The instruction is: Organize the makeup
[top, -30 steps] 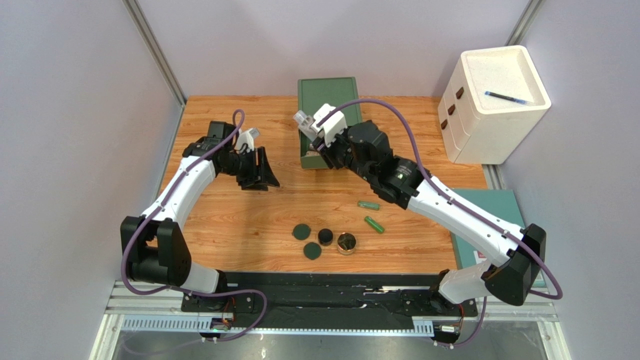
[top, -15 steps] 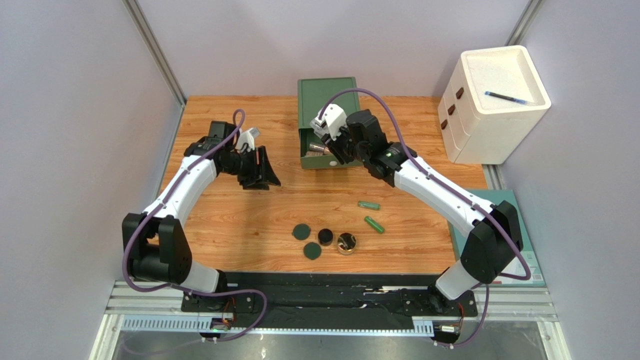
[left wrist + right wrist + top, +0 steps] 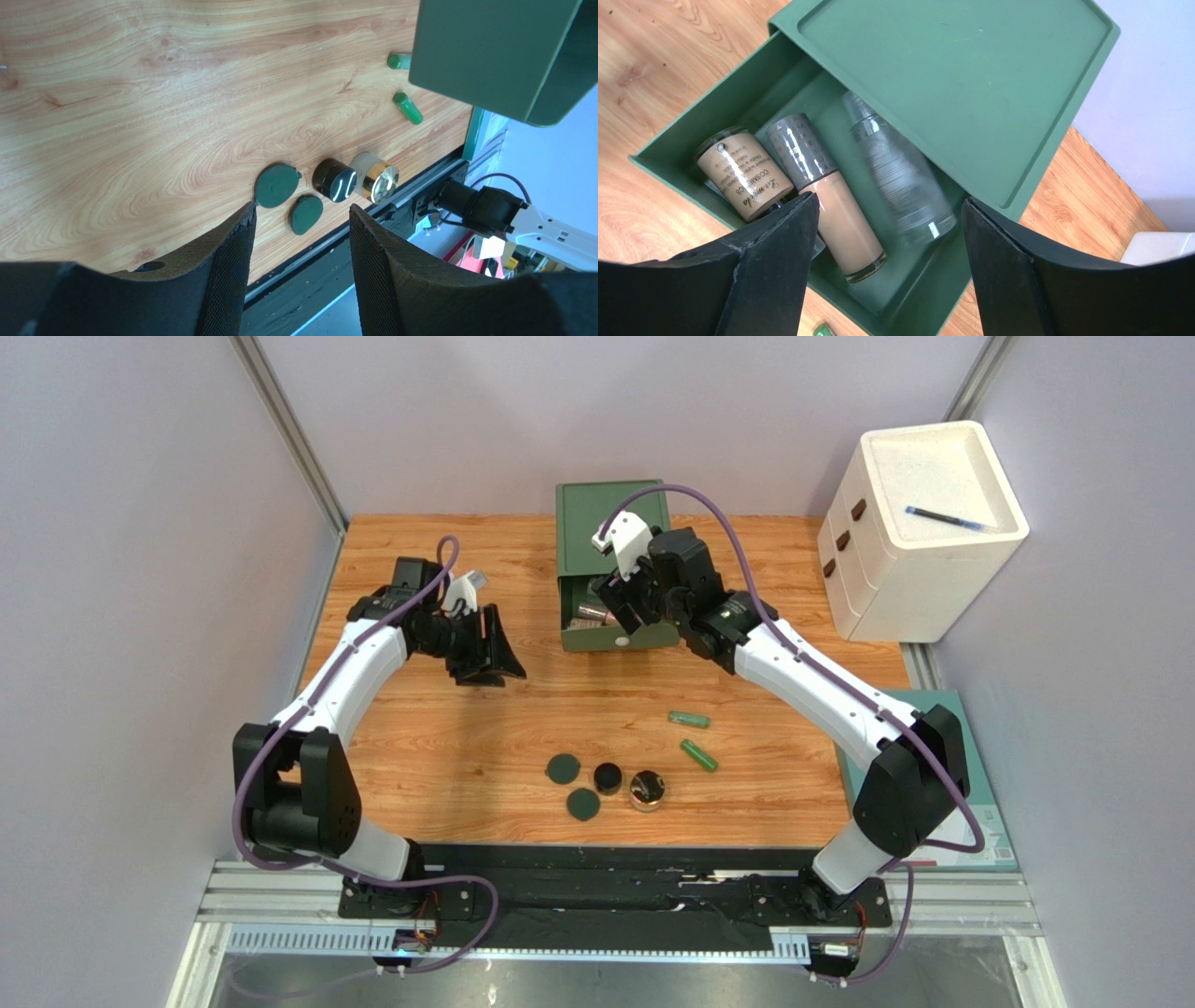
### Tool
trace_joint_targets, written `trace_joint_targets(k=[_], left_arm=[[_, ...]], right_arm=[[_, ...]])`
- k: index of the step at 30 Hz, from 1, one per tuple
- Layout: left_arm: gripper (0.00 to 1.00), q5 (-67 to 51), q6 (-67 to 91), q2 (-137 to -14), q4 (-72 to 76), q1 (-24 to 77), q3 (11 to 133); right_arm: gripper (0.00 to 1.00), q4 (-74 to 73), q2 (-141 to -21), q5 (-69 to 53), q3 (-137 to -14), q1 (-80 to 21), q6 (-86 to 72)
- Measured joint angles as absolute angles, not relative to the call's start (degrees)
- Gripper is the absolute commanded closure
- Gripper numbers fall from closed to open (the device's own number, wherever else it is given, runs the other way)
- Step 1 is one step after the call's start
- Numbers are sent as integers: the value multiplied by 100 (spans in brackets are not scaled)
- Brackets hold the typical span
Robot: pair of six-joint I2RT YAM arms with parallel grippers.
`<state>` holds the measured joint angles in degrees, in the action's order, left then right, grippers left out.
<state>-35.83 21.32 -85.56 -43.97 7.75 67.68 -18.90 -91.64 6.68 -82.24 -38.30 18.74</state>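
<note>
My right gripper [image 3: 622,605] [image 3: 887,201] hangs open over the pulled-out drawer [image 3: 773,84] of the green box [image 3: 613,532]. In the drawer lie a clear bottle [image 3: 899,175], blurred and free of my fingers, a beige bottle [image 3: 836,210] and a beige tube [image 3: 744,180]. On the table's near middle lie two green tubes [image 3: 687,718] [image 3: 699,755], two dark green discs [image 3: 563,770] [image 3: 584,805], a black jar [image 3: 608,779] and a gold-rimmed compact [image 3: 647,790]. My left gripper [image 3: 491,647] [image 3: 302,207] stands open and holds nothing, above the table's left, well apart from them.
A white drawer cabinet [image 3: 919,532] with a blue pen [image 3: 950,517] on top stands at the back right. A teal mat [image 3: 968,742] lies off the table's right edge. Grey walls close in both sides.
My right gripper came down from above the box to the drawer and opened, letting the clear bottle go into it. The left arm barely moved.
</note>
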Motion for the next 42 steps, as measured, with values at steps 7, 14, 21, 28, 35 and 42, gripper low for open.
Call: trace_joint_targets(k=[7,14,21,28,35,42], left_arm=[[43,-3706,2290,-8687,-4276,775,7013],[45,-3828,2539,-9146,-4217,775,8014],[80,-4125,3166,-9649,-3570,790,9279],[95,-4254,3612,-10722,-3124,985,10630],[100,-4174,3833,-11789,-3142,1249,11594],[100,-3835,3833,-12641,-3610,1415,12709]], right_arm=[[60,-1874,-9109,722,-8385,-3715,1533],[100,-1959,-8573,303,-8353,-3616,891],[100,-1800,-7642,-397,-7308,-3767,687],[100,-1822,-7592,-532,-6718,-4244,666],[100,-1772,-7968,-397,-6692,-4418,666],[100,-1726,-8517,263,-6748,-4521,685]])
